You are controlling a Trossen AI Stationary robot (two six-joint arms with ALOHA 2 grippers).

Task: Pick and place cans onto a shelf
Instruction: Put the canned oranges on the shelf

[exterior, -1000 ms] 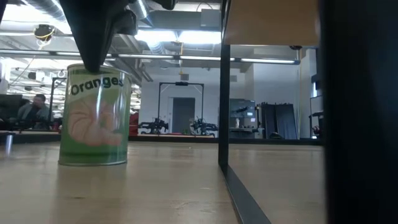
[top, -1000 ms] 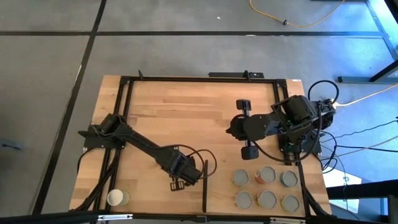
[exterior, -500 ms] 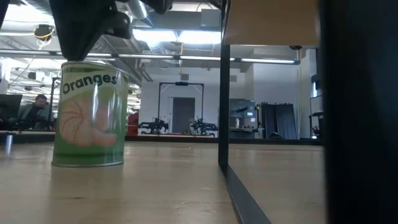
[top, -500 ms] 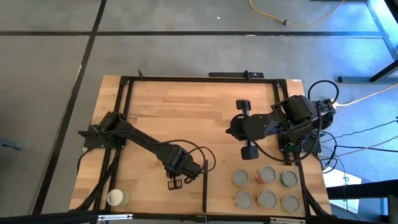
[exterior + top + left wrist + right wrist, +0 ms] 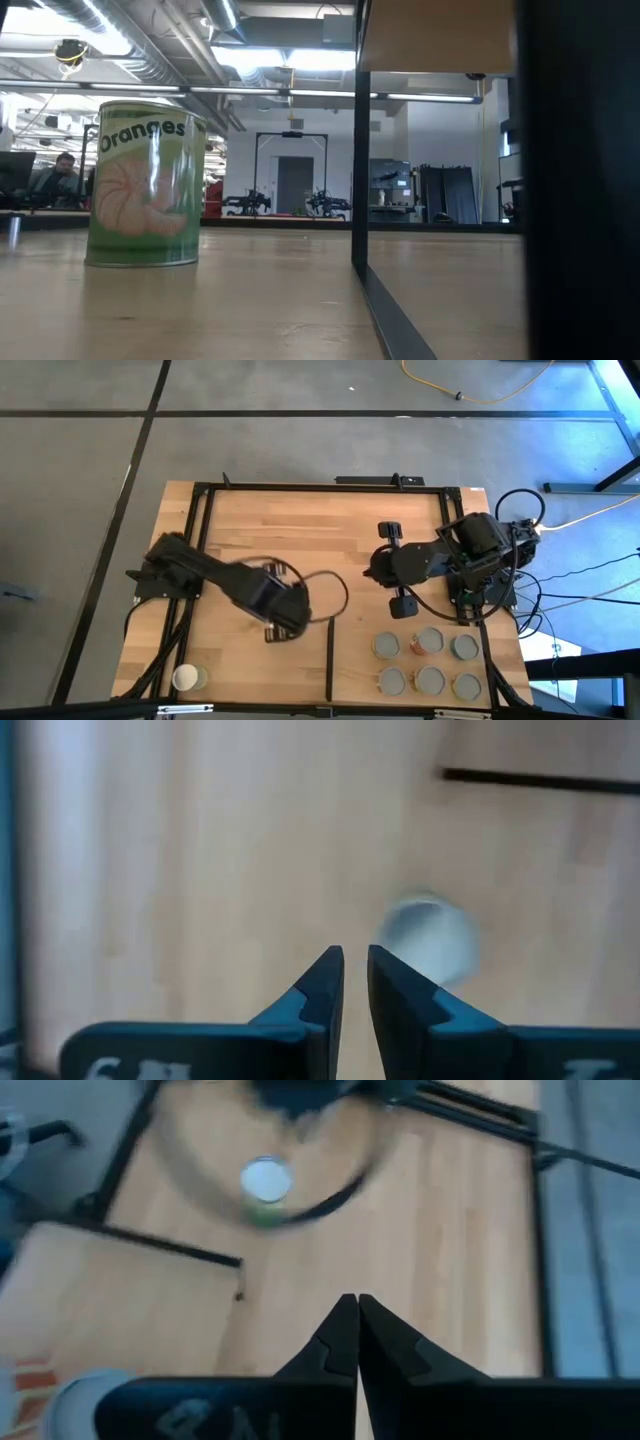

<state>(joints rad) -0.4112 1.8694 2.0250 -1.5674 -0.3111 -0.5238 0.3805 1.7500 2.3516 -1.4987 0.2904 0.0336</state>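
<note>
Wooden tabletop, grey floor

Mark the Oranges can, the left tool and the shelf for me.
Oranges can (image 5: 147, 185): low view, middle of its green label.
Left tool (image 5: 355, 970): left wrist view, midway between its fingertips.
Shelf (image 5: 350, 680): high view, bare wood beside the black strip.

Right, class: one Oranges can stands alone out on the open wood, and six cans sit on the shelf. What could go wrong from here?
1. The Oranges can stands out on the open wood, so a careless reach by the left gripper might knock it over.
2. The six cans sit packed together on the shelf, so setting down another may bump them.
</note>
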